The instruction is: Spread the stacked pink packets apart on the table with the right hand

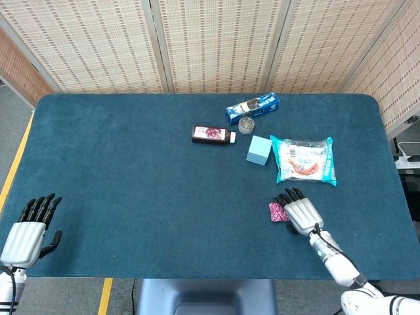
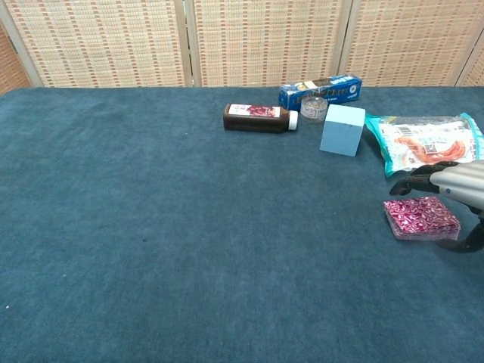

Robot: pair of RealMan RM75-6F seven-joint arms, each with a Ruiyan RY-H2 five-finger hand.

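Right hand [image 2: 446, 185] hovers over glossy, squared pink packets [image 2: 421, 218].

Pink packets [image 2: 421, 217], stacked, flat

Pink packets [image 1: 278, 212]: partly covered by right hand [image 1: 300, 211] in head view; number in stack not discernible in either view, edges flush in chest view. Right hand cut off by right frame edge in chest view, only dark fingertips [image 2: 404, 187] and part of the silver back showing; contact with packets not determinable. Left hand [image 1: 27, 233]: absent from chest view, forearm cropped at bottom-left corner of head view; print on blue box [image 1: 252, 107], dark bottle [image 1: 212, 134] label and snack bag [image 1: 304, 159] too small to read.
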